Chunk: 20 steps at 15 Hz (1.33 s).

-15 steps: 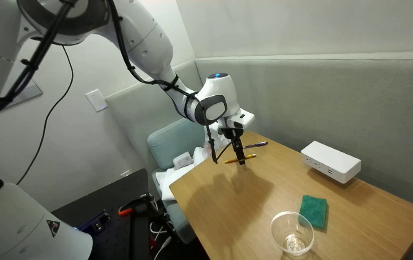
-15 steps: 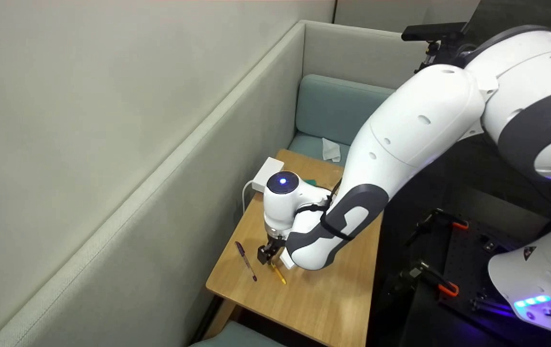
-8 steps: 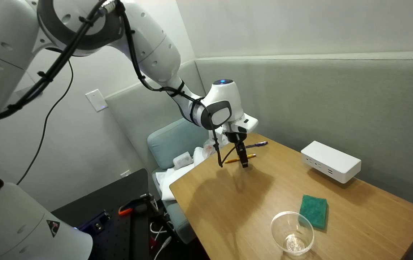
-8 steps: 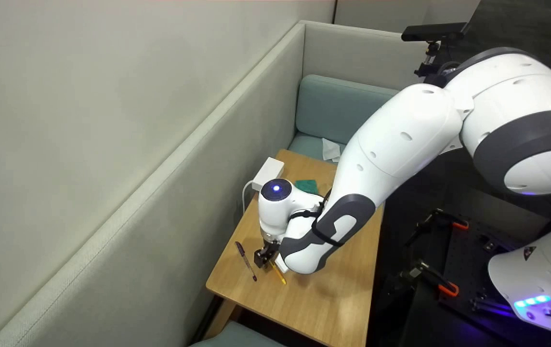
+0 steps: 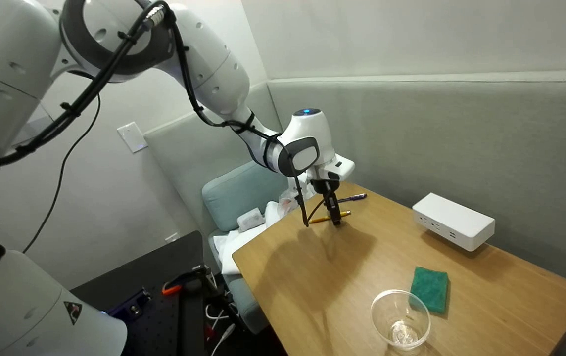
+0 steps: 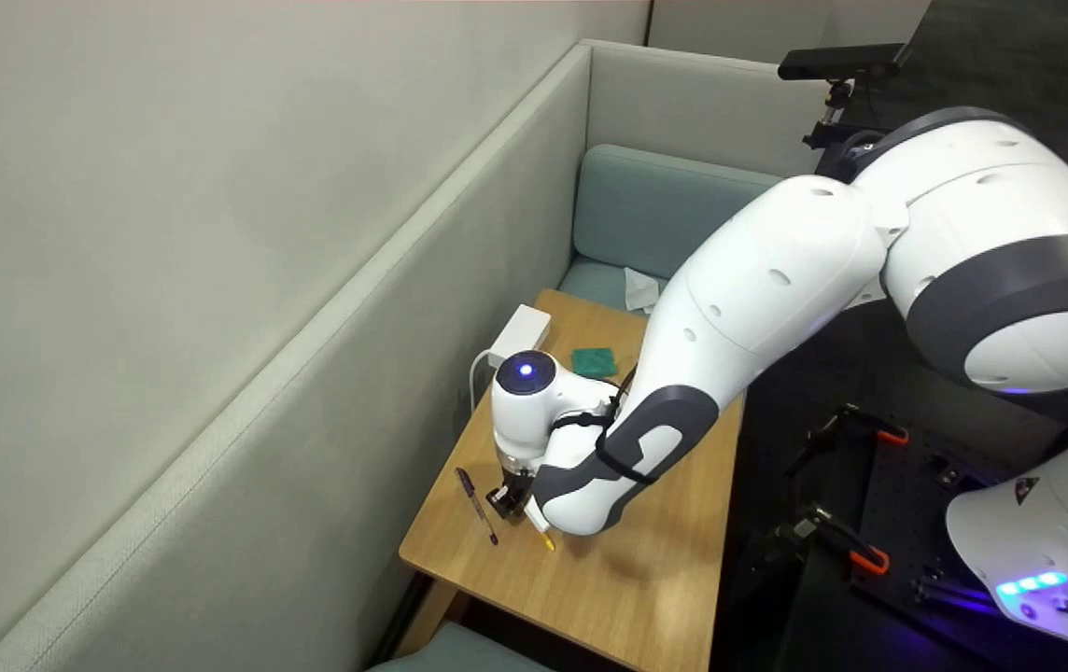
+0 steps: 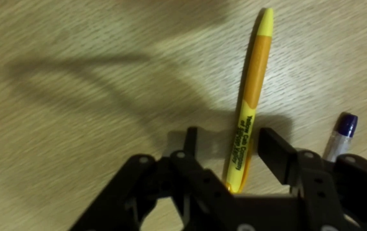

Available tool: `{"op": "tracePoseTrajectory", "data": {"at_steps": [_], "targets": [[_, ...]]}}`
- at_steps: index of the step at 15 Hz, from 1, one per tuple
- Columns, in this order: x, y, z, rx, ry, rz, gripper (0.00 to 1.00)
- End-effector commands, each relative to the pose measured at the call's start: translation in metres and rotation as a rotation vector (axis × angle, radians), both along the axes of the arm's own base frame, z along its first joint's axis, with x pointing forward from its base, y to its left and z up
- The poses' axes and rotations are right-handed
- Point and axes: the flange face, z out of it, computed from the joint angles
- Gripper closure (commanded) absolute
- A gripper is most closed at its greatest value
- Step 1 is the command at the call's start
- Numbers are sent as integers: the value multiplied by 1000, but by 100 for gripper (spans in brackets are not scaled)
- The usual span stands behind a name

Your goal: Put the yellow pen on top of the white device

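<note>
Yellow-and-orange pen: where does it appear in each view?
In an exterior view: yellow-and-orange pen, right of centre, partly hidden by the black gripper.
In an exterior view: only one yellow end, below centre.
In the wrist view: the pen right of centre, lower part between open fingers.
Shared landmark: clear pen with dark ends.

Pen [image 7: 258, 73] on table [image 5: 362, 282], between gripper [image 7: 227, 136] jaws, second pen [image 7: 340, 138] beside; cloth [image 5: 431, 287] between cup [image 5: 400, 319] and device [image 5: 453, 220].
</note>
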Motion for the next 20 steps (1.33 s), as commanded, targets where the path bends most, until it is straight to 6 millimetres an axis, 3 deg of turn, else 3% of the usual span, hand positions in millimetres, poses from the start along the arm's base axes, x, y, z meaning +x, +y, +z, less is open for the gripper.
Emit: {"op": "tracePoseTrajectory", "data": {"at_steps": [1, 4, 7, 10, 13, 16, 20], "targets": [[4, 6, 1, -9, 3, -21, 78], [4, 9, 10, 1, -10, -23, 100], [0, 4, 28, 13, -18, -41, 96], [-1, -27, 64, 34, -45, -125, 96], [3, -79, 102, 27, -93, -261, 96], [9, -147, 142, -1, -176, -402, 96], [15, -227, 176, -26, -285, -592, 96]]}}
